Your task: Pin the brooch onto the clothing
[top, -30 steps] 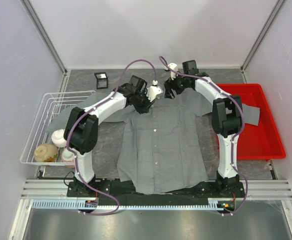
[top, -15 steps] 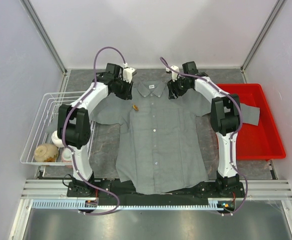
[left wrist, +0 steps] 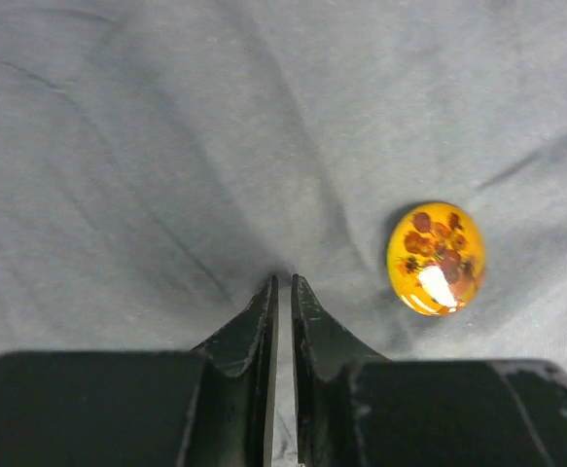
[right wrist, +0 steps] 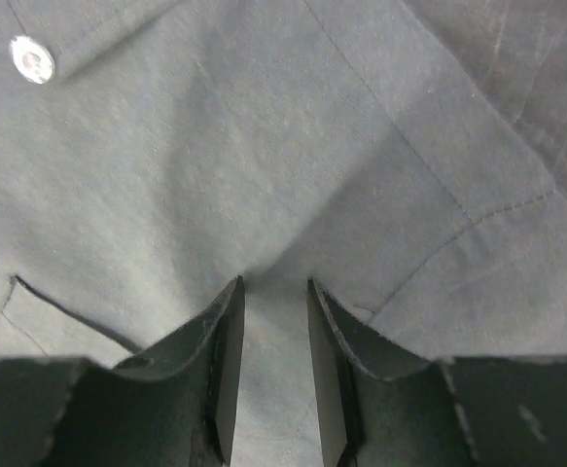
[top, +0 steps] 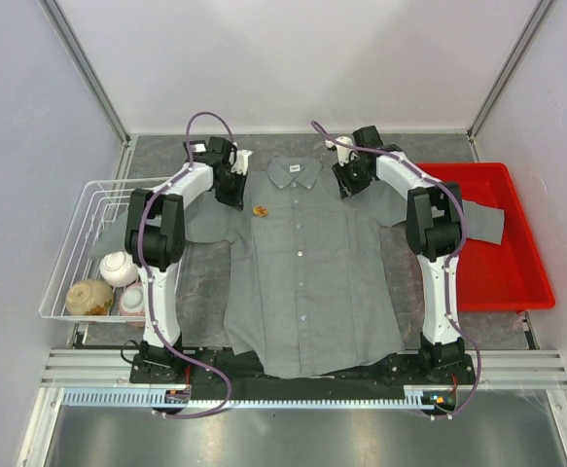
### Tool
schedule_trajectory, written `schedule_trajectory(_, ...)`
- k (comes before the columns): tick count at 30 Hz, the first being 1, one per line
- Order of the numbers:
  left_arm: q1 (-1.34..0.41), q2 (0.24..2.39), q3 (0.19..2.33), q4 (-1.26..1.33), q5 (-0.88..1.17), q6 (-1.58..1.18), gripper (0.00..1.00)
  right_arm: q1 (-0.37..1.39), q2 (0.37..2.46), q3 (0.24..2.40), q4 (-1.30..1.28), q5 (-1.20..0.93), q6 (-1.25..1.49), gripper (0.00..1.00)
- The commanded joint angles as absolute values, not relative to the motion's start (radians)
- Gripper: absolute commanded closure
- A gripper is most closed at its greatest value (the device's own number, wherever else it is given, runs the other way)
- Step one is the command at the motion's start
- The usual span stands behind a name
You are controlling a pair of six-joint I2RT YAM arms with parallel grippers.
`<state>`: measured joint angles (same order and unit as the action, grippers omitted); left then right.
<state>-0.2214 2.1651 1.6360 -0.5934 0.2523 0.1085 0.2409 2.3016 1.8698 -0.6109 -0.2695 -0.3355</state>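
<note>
One tiny orange-gold brooch and it's lying on the grey shirt, just under the collar and a shade left of the button row, upper middle of the overhead view! Up close from the left wrist it's a glossy oval with a dark flower pattern, sitting on the cloth to the right of the black fingertips, near them but not touching.

Left jaws are clenched to a hairline slit, nipping nothing, with the tips just over the flat shirt. Over on the right of the collar, the right jaws stand partly apart on the shoulder cloth with fabric rising between them; whether that's a real grip, can't tell.

Shirt is spread front-up on the grey tabletop, collar toward the top of the frame. One sleeve end drapes over the red bin at right. At left, a white wire basket holds some bowls.
</note>
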Motion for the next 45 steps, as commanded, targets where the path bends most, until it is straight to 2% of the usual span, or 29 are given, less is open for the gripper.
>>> schedule_trajectory(1, -0.193, 2.187, 1.687, -0.638, 0.158, 0.089, 0.85, 0.213, 2.341, 1.907, -0.653, -0.172, -0.324, 0.61)
schedule_trajectory(9, -0.179, 2.191, 1.692, -0.641, 0.184, 0.12, 0.82, 0.206, 2.373, 1.95, -0.669, -0.173, -0.327, 0.6)
schedule_trajectory(12, -0.179, 2.123, 1.654, -0.612, 0.284, 0.167, 0.75, 0.206, 2.361, 1.97, -0.676, -0.205, -0.339, 0.57)
schedule_trajectory(16, -0.184, 1.997, 1.592, -0.595, 0.47, 0.276, 0.67, 0.207, 2.307, 1.973, -0.701, -0.331, -0.383, 0.5)
schedule_trajectory(19, -0.198, 1.933, 1.549, -0.647, 0.535, 0.365, 0.61, 0.212, 2.252, 1.951, -0.715, -0.382, -0.405, 0.43)
schedule_trajectory(23, -0.245, 1.89, 1.467, -0.709, 0.482, 0.454, 0.59, 0.224, 2.195, 1.913, -0.756, -0.443, -0.443, 0.4)
schedule_trajectory(30, -0.262, 1.928, 1.404, -0.703, 0.381, 0.443, 0.6, 0.238, 2.168, 1.801, -0.792, -0.439, -0.459, 0.41)
schedule_trajectory(45, -0.25, 2.121, 1.491, -0.689, 0.12, 0.457, 0.61, 0.203, 2.269, 1.762, -0.744, -0.238, -0.413, 0.45)
